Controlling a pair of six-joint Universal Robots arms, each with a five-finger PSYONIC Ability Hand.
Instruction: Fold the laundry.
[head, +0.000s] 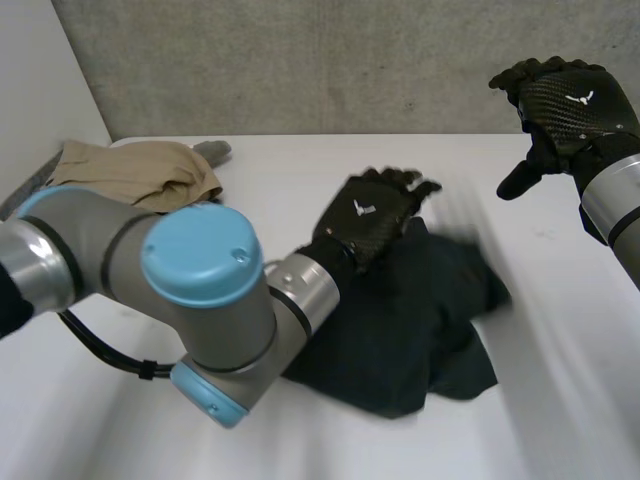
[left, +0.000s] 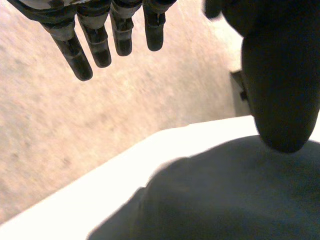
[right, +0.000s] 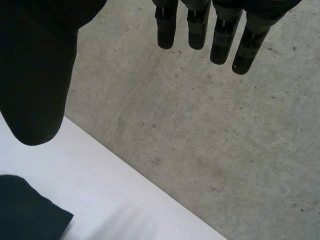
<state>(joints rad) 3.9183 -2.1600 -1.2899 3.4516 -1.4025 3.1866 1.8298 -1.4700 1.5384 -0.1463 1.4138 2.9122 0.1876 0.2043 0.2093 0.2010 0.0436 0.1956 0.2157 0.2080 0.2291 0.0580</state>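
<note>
– On the desk (head: 300, 170), a dark garment (head: 420, 330) lies crumpled mid-table, the left hand (head: 370, 225) at its far edge, fingers straight.
– And the right hand (head: 570, 105)?
– Raised, well apart, fingers straight, empty.

The dark garment (head: 420, 330) is matt cloth; the tan garment (head: 140, 172) cloth too — table (head: 280, 180) smooth, wall (head: 300, 60) rough concrete.

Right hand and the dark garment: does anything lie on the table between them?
No. In the head view the white table is bare between the raised right hand and the dark garment.
</note>
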